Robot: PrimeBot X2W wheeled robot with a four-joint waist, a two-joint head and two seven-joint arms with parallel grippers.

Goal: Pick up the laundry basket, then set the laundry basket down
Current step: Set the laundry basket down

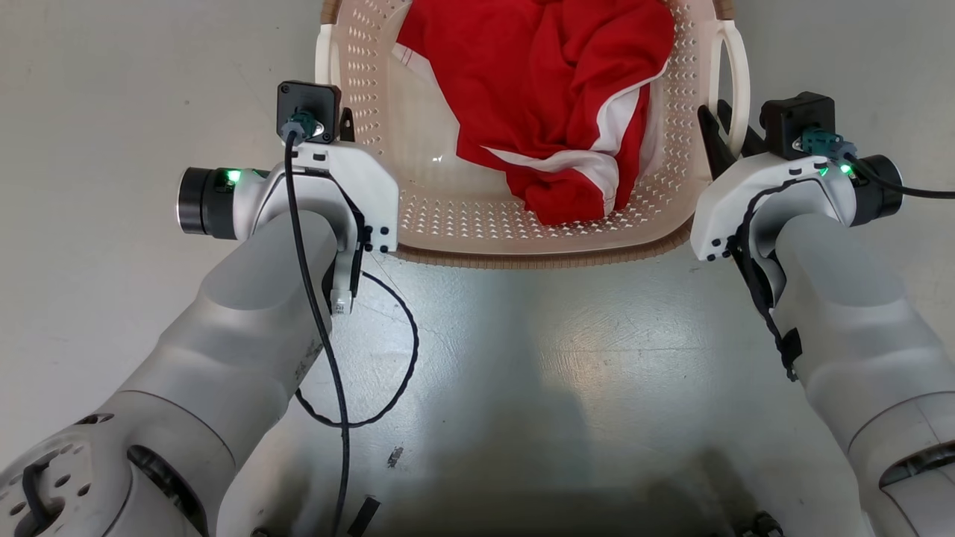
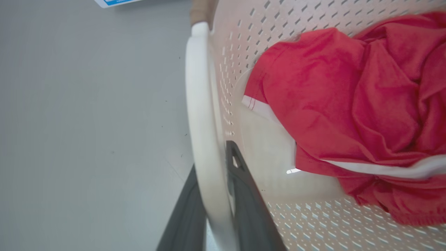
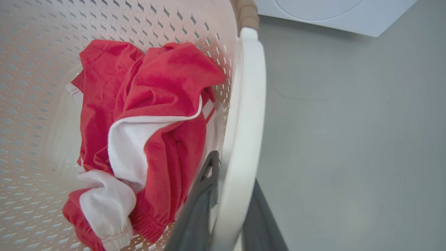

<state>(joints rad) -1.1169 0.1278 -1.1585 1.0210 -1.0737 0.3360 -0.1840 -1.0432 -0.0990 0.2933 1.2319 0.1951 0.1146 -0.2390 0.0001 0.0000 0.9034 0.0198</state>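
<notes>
Item under inspection: the laundry basket [image 1: 537, 257] sits directly ahead of the robot, between its two forearms, with grey floor [image 1: 522, 358] around it. Whether the base rests on the floor or hangs clear of it cannot be determined from these views. The basket is upright, with its brown woven-look rim facing the head camera. Contents: one crumpled red-and-white garment [image 1: 545, 89], lying against the perforated wall on the robot's right side and across the bottom. Left claw [image 2: 212, 157]: in the left wrist view one dark finger lies inside the white loop of the left handle [image 2: 198, 104], next to the basket wall, and the other lies outside it. Both fingers are tight against the loop, so the claw is pinching the handle. In the head view this claw [image 1: 345, 125] is mostly hidden behind its wrist housing at the basket's left side. Right claw [image 3: 235, 167]: same arrangement, with one finger between the basket wall and the right handle [image 3: 247, 104] and the other on the outer face, clamped on the loop. In the head view its fingers [image 1: 712, 142] meet the lower end of that handle. A black cable [image 1: 403, 350] loops off the left forearm above the floor. A white appliance [image 3: 331, 14] stands beyond the basket in the right wrist view.
</notes>
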